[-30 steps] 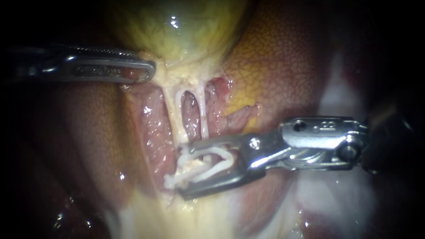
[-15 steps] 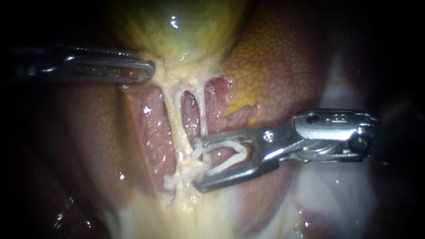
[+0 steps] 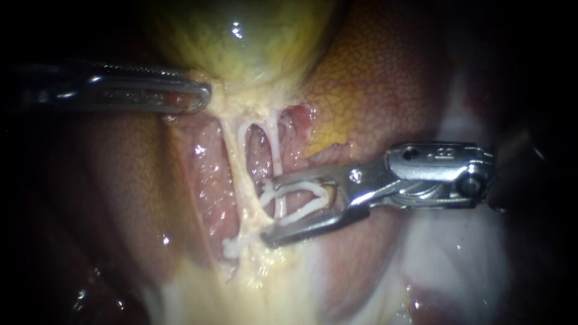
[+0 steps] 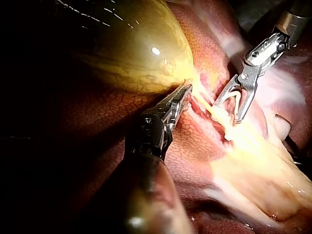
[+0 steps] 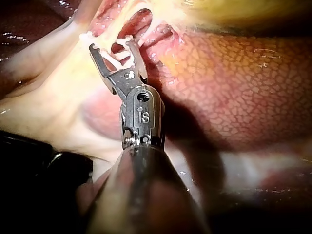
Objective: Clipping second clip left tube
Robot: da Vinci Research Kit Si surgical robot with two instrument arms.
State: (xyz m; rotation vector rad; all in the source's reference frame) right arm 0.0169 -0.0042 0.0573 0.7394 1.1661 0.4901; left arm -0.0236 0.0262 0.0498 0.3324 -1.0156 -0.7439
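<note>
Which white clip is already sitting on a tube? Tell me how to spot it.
From the yellow-green gallbladder, follow the left tube, the left of two pale strands, downward. At its low end the lower clip, small and white, lies across it. The held clip sits in the jaws of the right instrument; this one touches no instrument.

— What are we looking at behind everything?

— We are seeing the liver (image 3: 391, 78), mottled red-brown and orange, spreading across the right and far side.

— And nearer to us?

— Pale yellow fatty tissue (image 3: 241, 289) is lying wet along the near edge, and small glints are showing on it.

— How is the light falling?

— It is pooling in the middle, darkness is closing in at left and right, and one bright spot is shining on the gallbladder (image 3: 241, 36) far off.
</note>
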